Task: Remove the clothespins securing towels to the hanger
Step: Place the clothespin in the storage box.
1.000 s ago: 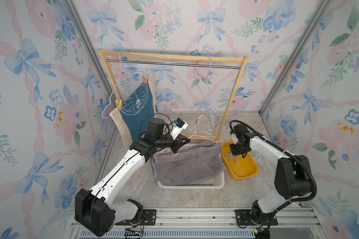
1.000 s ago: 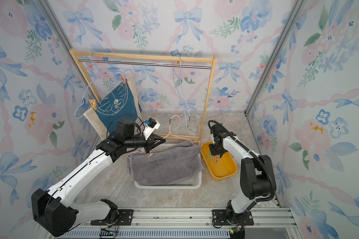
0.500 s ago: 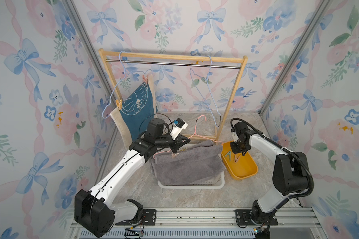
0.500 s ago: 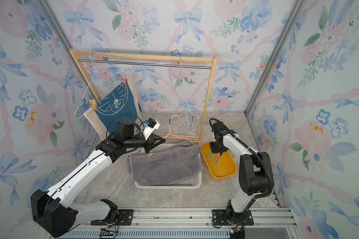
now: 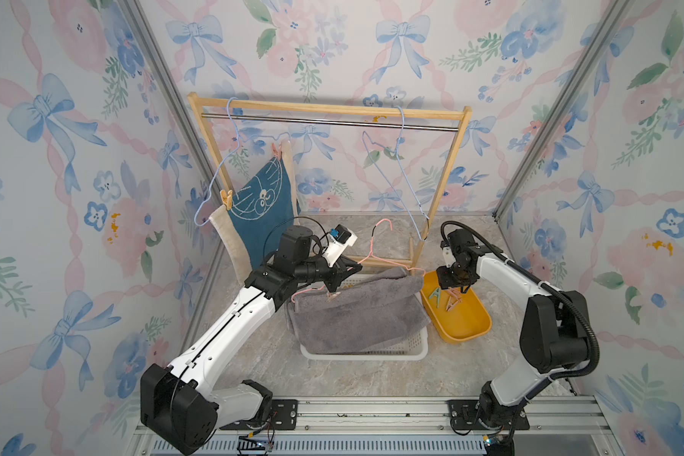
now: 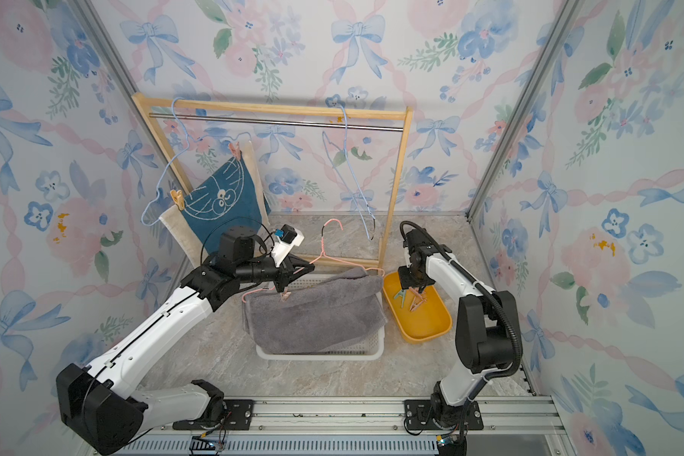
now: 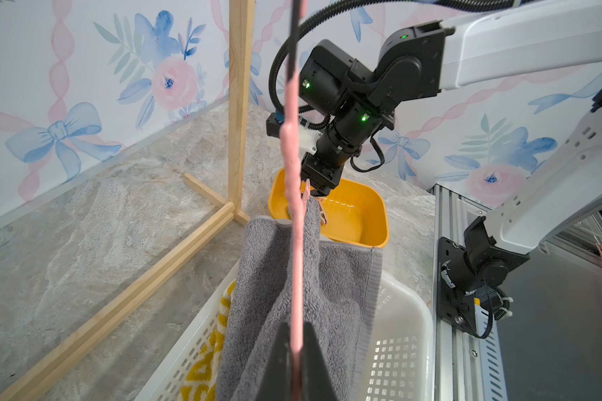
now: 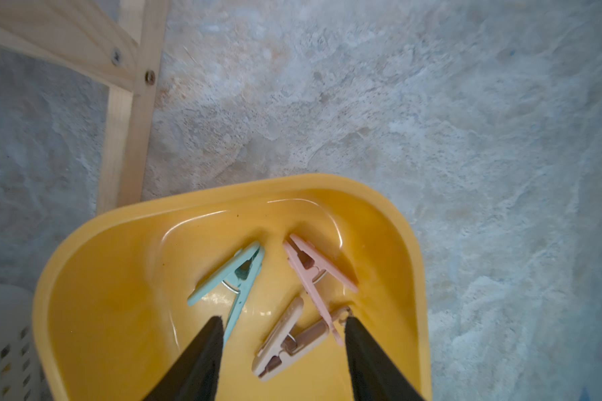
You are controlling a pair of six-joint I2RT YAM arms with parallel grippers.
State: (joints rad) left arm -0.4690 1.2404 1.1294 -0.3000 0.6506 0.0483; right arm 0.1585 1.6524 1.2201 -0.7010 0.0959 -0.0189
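Observation:
My left gripper [image 7: 296, 347] is shut on the wire of a pink hanger [image 5: 376, 258]. A grey towel [image 5: 356, 312] hangs from that hanger over a white basket [image 5: 364, 355]. A pink clothespin [image 5: 333, 297] clips the towel just beside the left jaws. My right gripper [image 8: 282, 321] is open above a yellow tray [image 8: 119, 225] with nothing between its fingers. In the tray lie a green clothespin [image 8: 237, 277], a pink one [image 8: 313, 274] and a tan one [image 8: 285, 340]. A dark blue towel [image 5: 263, 205] hangs pinned by two clothespins [image 5: 226, 198] [image 5: 277, 150].
A wooden rack [image 5: 332, 112] stands at the back, its foot close to the tray. An empty blue hanger [image 5: 403, 173] dangles from its rail. A yellow-and-white towel [image 7: 205, 368] lies in the basket under the grey one. Walls close in on three sides.
My right gripper has opened and lifted slightly above the tray, and the tan clothespin now lies free in it. The left arm and the pink hanger have stayed where they were.

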